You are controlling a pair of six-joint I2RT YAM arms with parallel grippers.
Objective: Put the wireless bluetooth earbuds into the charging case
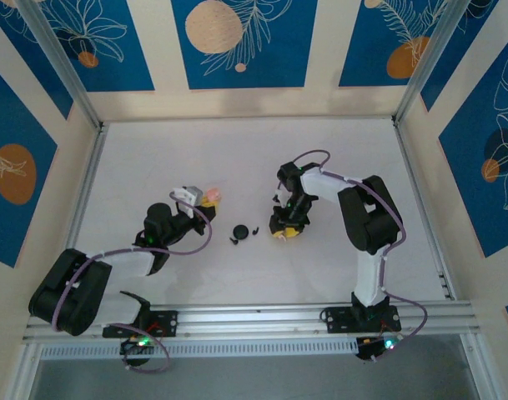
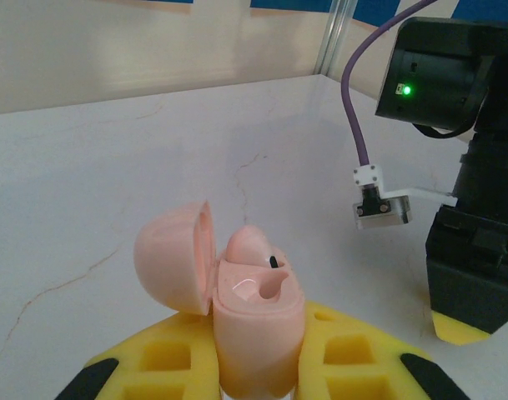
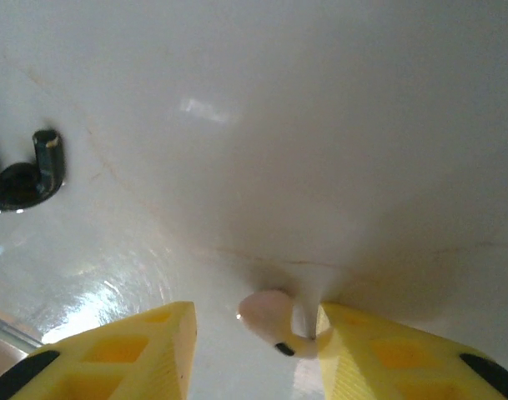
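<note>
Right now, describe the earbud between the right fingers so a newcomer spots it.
On the white table, find the right arm's yellow fingers. The pale pink earbud lies on the table between them. Unlike the black earbud nearby, it is pink, and unlike the bud in the left fingers' open pink case, it lies loose.

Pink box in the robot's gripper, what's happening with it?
The left gripper holds the pink charging case with its lid open and one pink earbud already seated. The right gripper is down at the table, its jaws open around the other pink earbud, not yet lifted.
</note>
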